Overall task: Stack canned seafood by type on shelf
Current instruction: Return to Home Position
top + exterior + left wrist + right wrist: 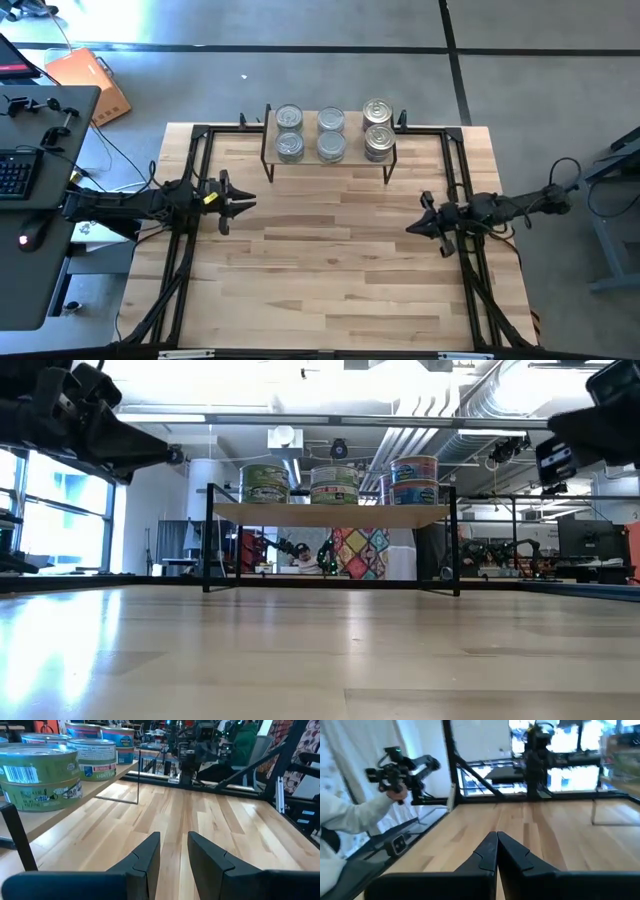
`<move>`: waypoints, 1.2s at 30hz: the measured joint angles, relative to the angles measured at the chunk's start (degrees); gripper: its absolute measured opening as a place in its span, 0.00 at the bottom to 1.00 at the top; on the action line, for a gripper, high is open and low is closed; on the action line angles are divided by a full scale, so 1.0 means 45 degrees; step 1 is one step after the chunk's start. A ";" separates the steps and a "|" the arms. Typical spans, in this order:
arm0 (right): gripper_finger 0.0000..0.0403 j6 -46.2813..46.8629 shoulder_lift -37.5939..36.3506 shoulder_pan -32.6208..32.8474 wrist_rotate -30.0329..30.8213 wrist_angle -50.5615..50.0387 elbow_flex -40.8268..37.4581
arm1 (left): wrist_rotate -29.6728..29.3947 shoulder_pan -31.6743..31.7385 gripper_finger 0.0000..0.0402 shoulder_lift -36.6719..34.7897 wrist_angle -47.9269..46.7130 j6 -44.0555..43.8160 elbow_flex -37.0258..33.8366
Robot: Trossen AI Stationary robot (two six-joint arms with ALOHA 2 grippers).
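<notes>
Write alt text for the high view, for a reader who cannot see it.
Cans show as six tops in three pairs on a small shelf at the far edge of the table. The left gripper, open, and the right gripper, shut, hover over its left and right sides, holding nothing.

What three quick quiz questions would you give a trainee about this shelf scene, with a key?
1. True or false: some of the cans lie on the table, off the shelf.
2. The left gripper and the right gripper hover over the table. Which is shut? A left, B right, C both.
3. How many can tops show from above?
Key: 1 false; 2 B; 3 six.
</notes>
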 joint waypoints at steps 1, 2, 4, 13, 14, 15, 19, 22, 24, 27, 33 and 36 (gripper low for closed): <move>0.00 -0.0180 -0.0006 -0.0005 -0.0155 0.0096 0.0012 | -0.0004 0.0000 0.22 0.0037 0.0019 -0.0005 0.0000; 0.00 -0.0343 -0.0029 -0.0005 -0.0174 0.0121 0.0009 | 0.0003 0.0000 0.22 0.0073 0.0058 -0.0001 0.0000; 0.00 -0.0750 -0.0078 -0.0015 -0.0007 0.0266 0.0007 | 0.0029 0.0000 0.22 0.0085 0.0013 0.0063 0.0000; 0.00 -0.0908 -0.0054 -0.0211 0.0080 0.0036 0.0313 | 0.0113 0.0000 0.22 -0.0089 -0.0181 0.0629 0.0000; 0.00 -0.0812 -0.0057 -0.0317 0.0106 -0.0270 0.0454 | 0.0155 0.0000 0.22 -0.0264 -0.0209 0.0832 0.0000; 0.00 -0.0717 -0.0058 -0.0434 0.0104 -0.0427 0.0555 | 0.0174 0.0000 0.22 -0.0497 -0.0237 0.1023 0.0000; 0.00 -0.0600 -0.0059 -0.0690 -0.0064 -0.0507 0.0617 | 0.0173 0.0013 0.22 -0.1708 -0.1067 0.1481 0.0000; 0.00 -0.0316 -0.0061 -0.0699 -0.0111 -0.0176 0.0188 | 0.0178 0.0010 0.22 -0.2682 -0.2193 0.1182 0.0000; 0.00 -0.0098 -0.0010 -0.0699 -0.0141 0.0068 0.0007 | 0.0180 0.0015 0.22 -0.2755 -0.2491 0.0895 -0.0056; 0.00 -0.0064 -0.0055 -0.0699 -0.0423 0.0265 0.0007 | 0.0482 0.0013 0.22 -0.2709 -0.1807 0.0752 -0.0526; 0.00 -0.0134 0.0034 -0.0699 -0.0398 0.0061 0.0007 | 0.1637 0.0015 0.22 -0.2488 0.0189 0.1102 -0.1248; 0.00 -0.0162 0.0063 -0.0699 -0.0337 0.0052 0.0007 | 0.1632 0.0015 0.22 -0.2350 0.0174 0.1402 -0.1248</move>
